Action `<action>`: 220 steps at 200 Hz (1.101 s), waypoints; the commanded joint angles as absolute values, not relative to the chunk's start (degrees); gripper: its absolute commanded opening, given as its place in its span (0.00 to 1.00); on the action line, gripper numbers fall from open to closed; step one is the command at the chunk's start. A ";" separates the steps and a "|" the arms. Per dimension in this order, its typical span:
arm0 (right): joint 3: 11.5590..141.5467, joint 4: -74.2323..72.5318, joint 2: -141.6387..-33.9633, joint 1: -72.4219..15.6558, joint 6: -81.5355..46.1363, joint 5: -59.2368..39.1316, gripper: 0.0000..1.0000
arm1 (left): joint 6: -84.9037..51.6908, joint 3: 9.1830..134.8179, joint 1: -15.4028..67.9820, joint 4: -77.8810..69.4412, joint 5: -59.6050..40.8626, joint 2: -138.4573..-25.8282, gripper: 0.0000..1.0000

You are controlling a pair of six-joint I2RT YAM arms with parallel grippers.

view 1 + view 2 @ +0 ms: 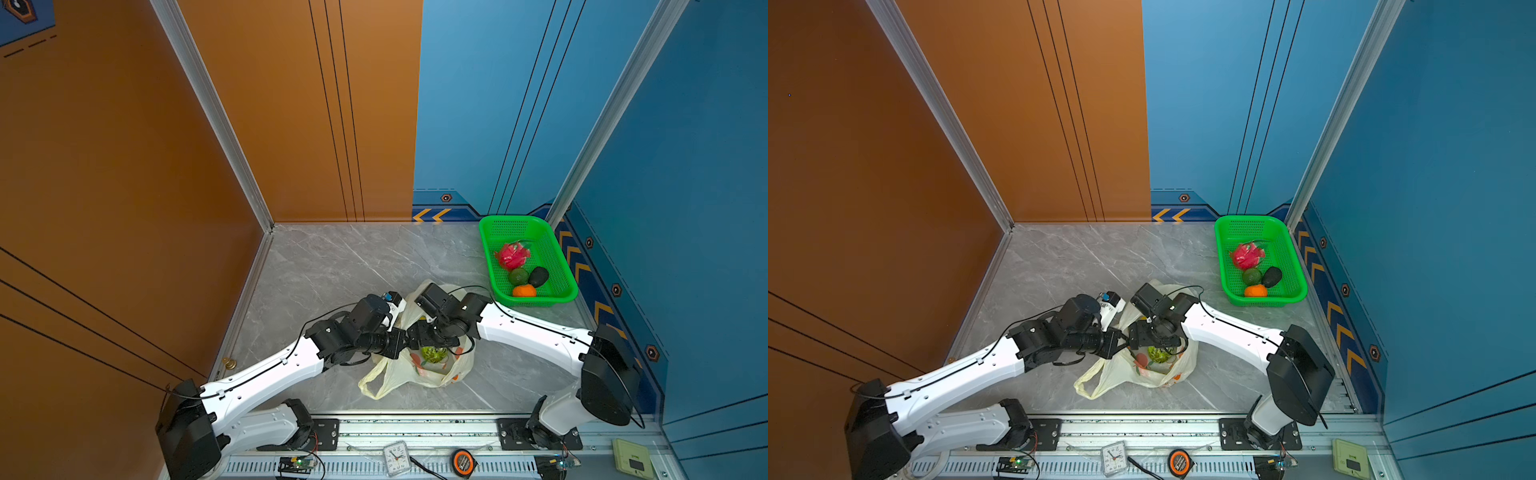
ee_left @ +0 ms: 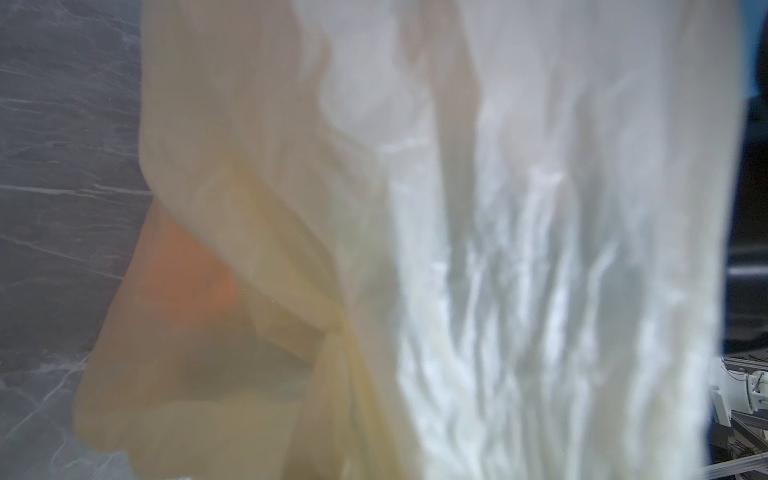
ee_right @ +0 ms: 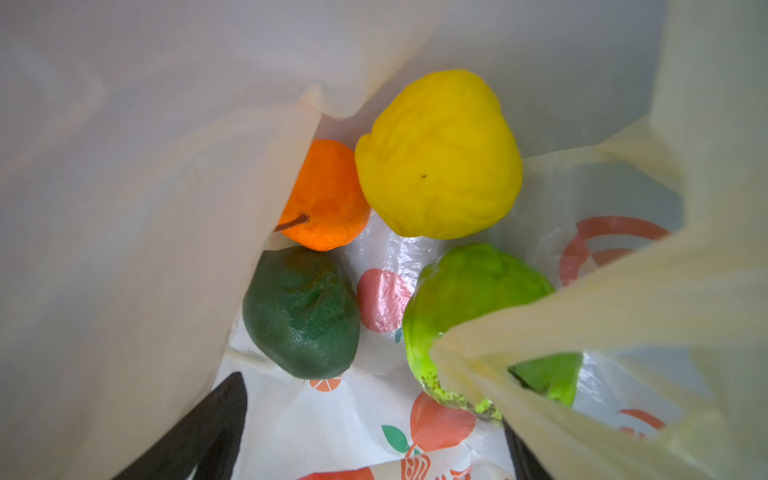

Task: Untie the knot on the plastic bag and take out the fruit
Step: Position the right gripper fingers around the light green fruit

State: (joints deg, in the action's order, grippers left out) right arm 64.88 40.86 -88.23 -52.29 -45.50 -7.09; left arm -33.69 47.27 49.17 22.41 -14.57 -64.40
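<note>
Peering into the plastic bag (image 3: 124,208), only the right wrist view shows four fruit (image 3: 436,153): yellow, orange, dark green, light green. The right gripper (image 3: 361,440) hangs above, jaws wide, empty. Film fills the left wrist view; both top views show the left gripper (image 1: 1122,337) clamped on the bag's rim, on the table (image 1: 332,266) toward its near edge. At the far right corner, the green basket (image 1: 569,286) holds dragon fruit (image 1: 512,255), avocado (image 1: 539,276), two more.

I look into a boxed cell: orange panels (image 1: 104,145) on the left and half the back, blue panels (image 1: 469,104) elsewhere. Aluminium posts (image 1: 215,112) mark the corners, yellow chevrons (image 1: 432,215) trim the skirting, and the grey marbled floor (image 1: 332,266) is evenly lit.
</note>
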 commanded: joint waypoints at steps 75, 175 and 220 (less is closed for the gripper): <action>60.42 48.49 -84.80 -57.65 -60.66 7.92 0.93 | -33.22 47.80 49.64 22.51 -15.43 -64.51 0.05; 59.14 37.34 -92.37 -56.18 -63.70 9.52 0.82 | -33.13 48.03 49.73 22.39 -15.50 -64.51 0.05; 58.29 37.83 -90.11 -57.12 -63.67 10.03 0.60 | -33.13 47.56 49.70 22.24 -14.81 -64.03 0.05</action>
